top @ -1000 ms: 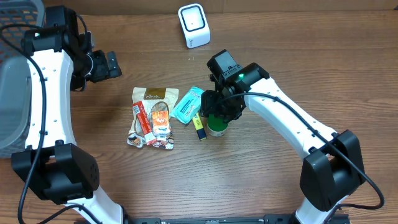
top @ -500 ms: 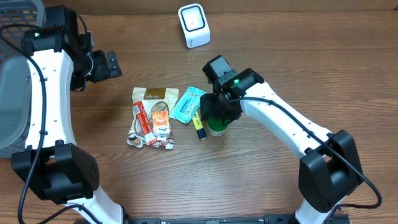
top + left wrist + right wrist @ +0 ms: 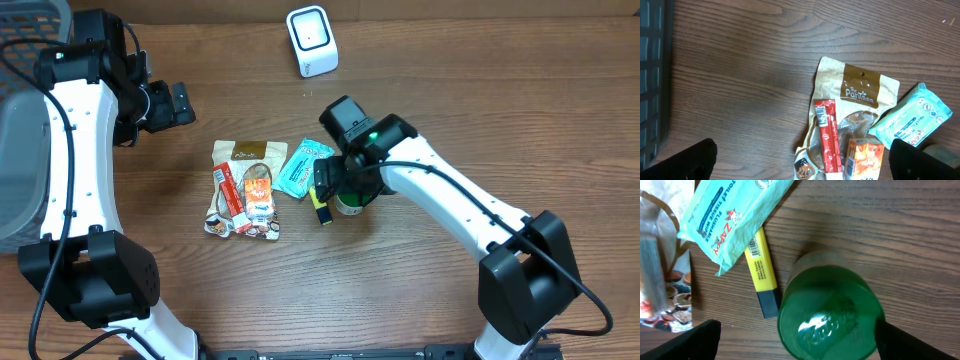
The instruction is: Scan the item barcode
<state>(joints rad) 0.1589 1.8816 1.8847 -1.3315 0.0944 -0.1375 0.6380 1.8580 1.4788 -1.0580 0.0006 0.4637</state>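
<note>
Your right arm lay stretched in to mid-table, wrist tipped down, right claw (image 3: 338,187) spread wide over the green jar (image 3: 827,312). That jar stood just beside the marker (image 3: 761,275). Your left claw (image 3: 187,103) hung spread too, far left, apart from the pouch (image 3: 860,92).

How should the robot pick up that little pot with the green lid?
Pinch the green-lidded pot on its round sides just under the lid, coming straight down from above. It stands upright with the lid facing up, so the sides are likely the easiest part to grip. Mind the yellow highlighter lying close beside it.
</note>
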